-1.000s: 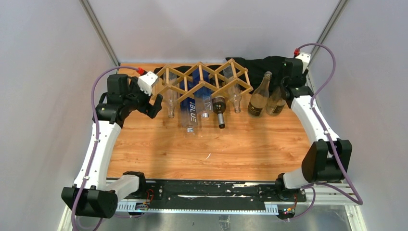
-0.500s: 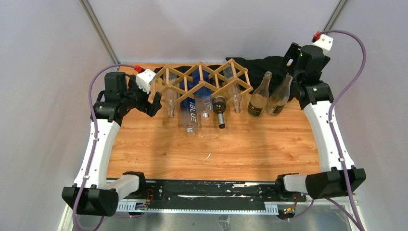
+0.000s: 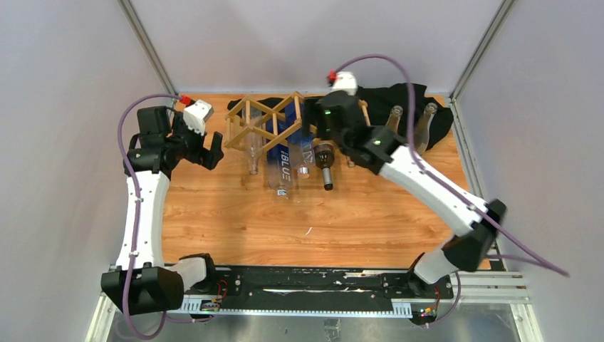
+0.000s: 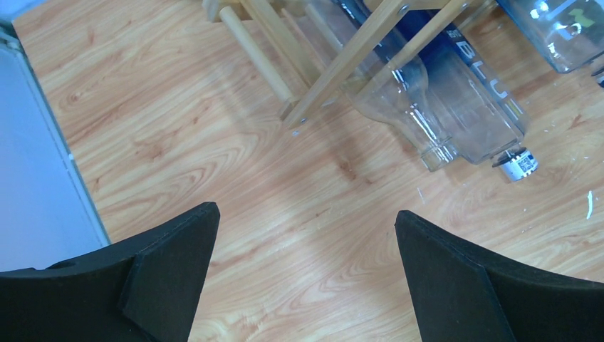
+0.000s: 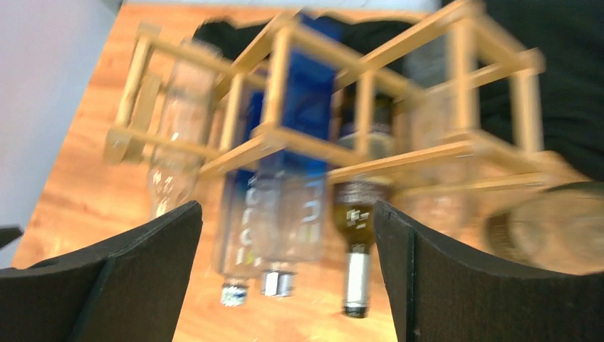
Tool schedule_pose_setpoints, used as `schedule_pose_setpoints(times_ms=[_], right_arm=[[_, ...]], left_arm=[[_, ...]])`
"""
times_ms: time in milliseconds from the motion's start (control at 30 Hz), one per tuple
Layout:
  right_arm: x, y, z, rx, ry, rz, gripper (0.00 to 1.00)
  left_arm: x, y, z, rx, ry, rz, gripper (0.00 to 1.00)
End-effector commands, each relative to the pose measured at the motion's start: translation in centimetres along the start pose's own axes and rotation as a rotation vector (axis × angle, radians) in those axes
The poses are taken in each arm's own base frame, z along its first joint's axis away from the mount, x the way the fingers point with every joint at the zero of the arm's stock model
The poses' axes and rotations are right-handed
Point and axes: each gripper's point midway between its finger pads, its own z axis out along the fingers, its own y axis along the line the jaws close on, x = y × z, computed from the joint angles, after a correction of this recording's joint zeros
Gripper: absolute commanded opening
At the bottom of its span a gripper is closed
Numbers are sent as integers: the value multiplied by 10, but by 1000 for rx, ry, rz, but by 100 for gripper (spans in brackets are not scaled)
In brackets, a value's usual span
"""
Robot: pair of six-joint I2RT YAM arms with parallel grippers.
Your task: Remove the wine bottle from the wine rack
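The wine rack (image 3: 258, 127) is a tan wooden lattice at the back of the table, and my right arm covers its right part. A dark wine bottle (image 3: 326, 165) with a silver-capped neck lies in it, neck towards me. In the right wrist view the bottle (image 5: 356, 214) lies under the rack (image 5: 399, 158), blurred. My right gripper (image 3: 313, 125) hovers open and empty above the rack, and its jaws (image 5: 286, 214) stand wide apart. My left gripper (image 3: 210, 151) is open and empty over bare table, left of the rack (image 4: 335, 64). Its jaws (image 4: 306, 235) stand wide apart.
Clear bottles also lie in the rack: a slim one (image 3: 252, 153) and a square blue-labelled one (image 3: 281, 169), both seen in the left wrist view (image 4: 456, 121). Two bottles (image 3: 390, 122) (image 3: 425, 117) stand at the back right by a black cloth (image 3: 434, 107). Walls close off three sides.
My right arm has swung from the back right corner leftwards over the rack. My left gripper has drawn a little left, away from the rack.
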Motion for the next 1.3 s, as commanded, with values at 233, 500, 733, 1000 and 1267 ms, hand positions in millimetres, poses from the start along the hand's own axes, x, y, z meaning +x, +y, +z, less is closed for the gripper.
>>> schedule_pose_setpoints(times_ms=[233,500,733,1000,1267], right_arm=[[108,153,40,-139,212,-26,93],[154,181,73,-129,299,-21,94],[183,193,96,-131,357,-20,94],[221,182,122,-66,419,-11,93],[242,175,143,-46,446,18,86]], left_arm=[[11,8,-8,16,-1,9,100],[13,4,-16,26,-12,27,100],[12,-2,-19,44,-29,31,100],[0,-7,-25,58,-70,33,100],[-6,-9,-28,70,-86,27,100]])
